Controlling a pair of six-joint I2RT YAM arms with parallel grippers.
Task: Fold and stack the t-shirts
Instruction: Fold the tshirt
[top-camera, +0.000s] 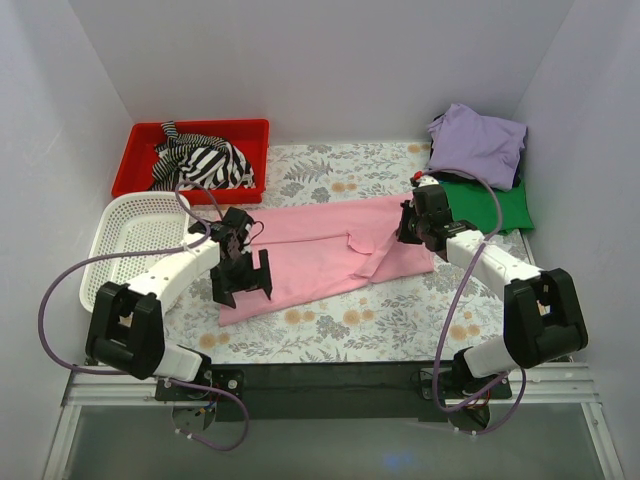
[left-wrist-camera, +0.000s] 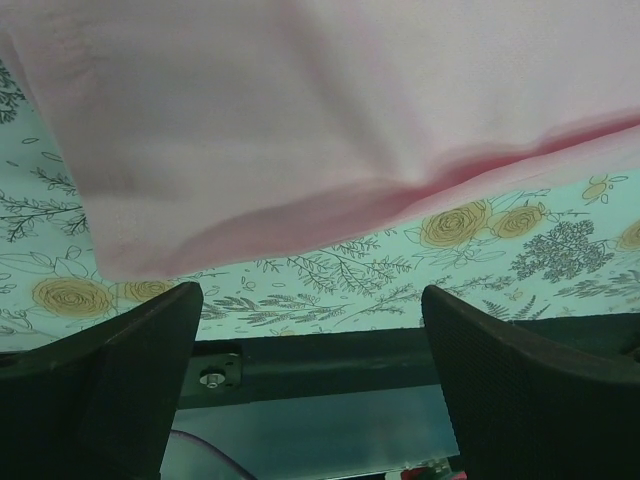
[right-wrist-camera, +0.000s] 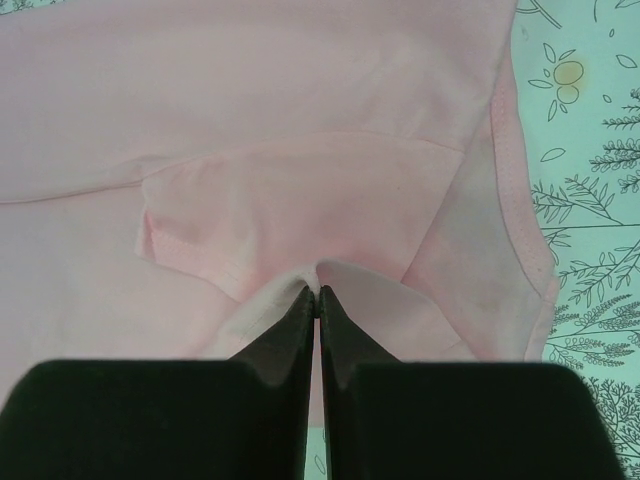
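Pink tee (top-camera: 320, 250) lies spread on the floral tabletop (top-camera: 330, 325) between both sets of jaws; right jaws are clamped on a pinched-up fold, hiding the bit inside. Left jaws hang wide apart, holding nothing, by its corner. Behind the right jaws, lavender tee (top-camera: 478, 143) covers most of the green tee (top-camera: 495, 208).

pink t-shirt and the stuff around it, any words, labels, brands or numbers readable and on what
None can be read in any view.
The pink t-shirt, lavender t-shirt and green t-shirt show plain cloth, no label or print.
The red bin and white basket show no marking.
The tablecloth carries only flowers and leaves.
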